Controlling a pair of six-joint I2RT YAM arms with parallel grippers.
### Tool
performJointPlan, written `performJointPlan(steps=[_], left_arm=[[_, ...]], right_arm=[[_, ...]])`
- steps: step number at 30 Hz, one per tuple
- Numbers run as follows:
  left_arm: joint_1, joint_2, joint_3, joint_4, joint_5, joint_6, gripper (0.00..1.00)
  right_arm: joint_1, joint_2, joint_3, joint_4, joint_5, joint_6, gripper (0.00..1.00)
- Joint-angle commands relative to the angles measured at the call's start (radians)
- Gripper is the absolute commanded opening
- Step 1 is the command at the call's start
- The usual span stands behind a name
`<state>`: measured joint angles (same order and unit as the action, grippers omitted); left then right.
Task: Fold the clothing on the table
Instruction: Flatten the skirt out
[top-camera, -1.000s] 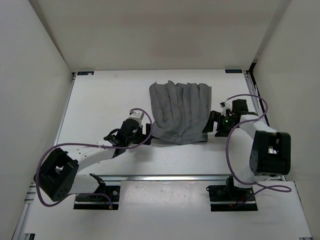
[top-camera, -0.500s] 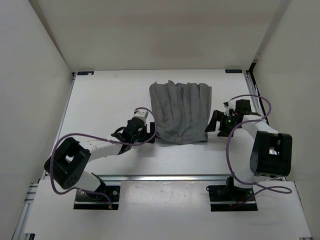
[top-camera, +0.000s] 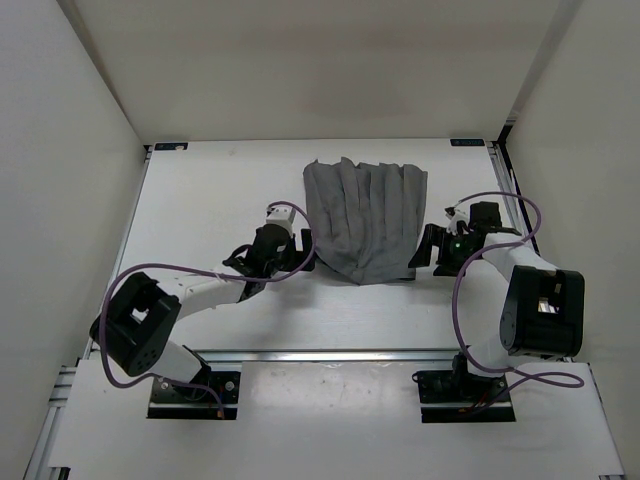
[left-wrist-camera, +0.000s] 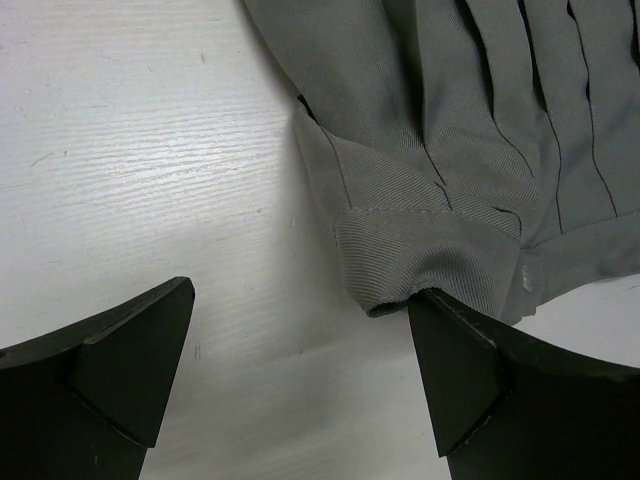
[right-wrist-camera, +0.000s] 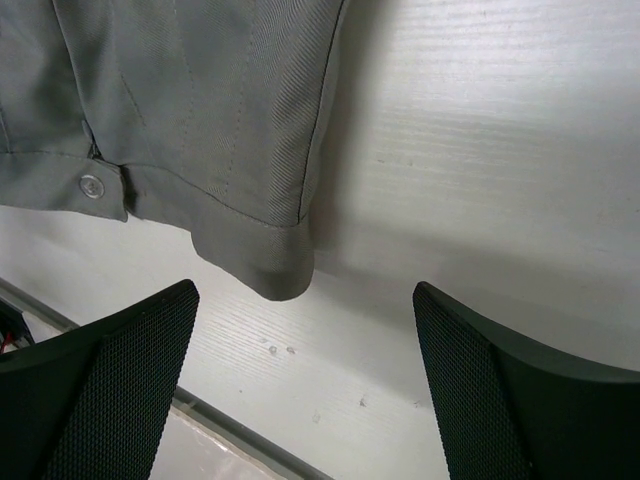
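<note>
Even bright overhead light, soft shadows, sharp focus

On the table (top-camera: 200, 190), clothing (top-camera: 365, 220) lies between left end effector (left-wrist-camera: 300, 300) and right end effector (right-wrist-camera: 305, 290).

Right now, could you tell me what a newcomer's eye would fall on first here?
The wrinkled medium-grey pleated fabric garment lies spread at the middle of the flat white table, toward its far edge. The left hand stands open at its near left corner, the right hand open at its near right corner.
</note>
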<state>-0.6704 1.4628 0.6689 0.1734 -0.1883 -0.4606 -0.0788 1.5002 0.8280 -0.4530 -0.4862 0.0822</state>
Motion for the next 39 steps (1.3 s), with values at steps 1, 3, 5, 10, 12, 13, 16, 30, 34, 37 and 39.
performJointPlan(steps=[1,3,5,10,12,13,16,30,34,37,39], left_arm=[[0.02,-0.051,0.005,0.028,-0.013,-0.023,0.99],[0.029,-0.05,0.0,0.031,-0.019,-0.018,0.99],[0.035,-0.041,0.006,0.038,-0.019,-0.02,0.99],[0.029,-0.016,0.024,0.026,-0.049,-0.013,0.98],[0.02,-0.007,0.026,0.026,-0.057,-0.013,0.98],[0.02,-0.01,0.035,0.021,-0.065,-0.012,0.99],[0.002,0.001,0.05,0.011,-0.076,-0.003,0.99],[0.035,0.062,0.089,0.012,0.013,0.0,0.62],[0.031,0.067,0.1,0.001,0.029,0.008,0.6],[0.026,0.07,0.11,-0.006,0.038,0.008,0.58],[0.022,0.073,0.11,-0.005,0.044,0.01,0.56]], right_arm=[[-0.006,-0.032,-0.007,-0.003,-0.023,-0.013,0.92],[-0.006,-0.026,-0.004,-0.009,-0.025,-0.015,0.93],[-0.004,-0.031,0.0,-0.006,-0.014,-0.01,0.93],[0.004,-0.032,0.01,-0.012,-0.015,-0.01,0.92],[0.013,-0.031,0.007,-0.018,-0.014,-0.01,0.93],[0.011,-0.032,0.005,-0.018,-0.005,-0.01,0.93],[0.017,-0.035,0.008,-0.022,-0.005,-0.006,0.93],[0.027,-0.031,0.005,0.003,-0.017,0.014,0.89],[0.022,0.009,0.005,0.031,-0.048,0.031,0.88],[0.043,0.034,0.002,0.045,-0.066,0.034,0.84],[0.074,0.049,0.01,0.056,-0.084,0.044,0.81]])
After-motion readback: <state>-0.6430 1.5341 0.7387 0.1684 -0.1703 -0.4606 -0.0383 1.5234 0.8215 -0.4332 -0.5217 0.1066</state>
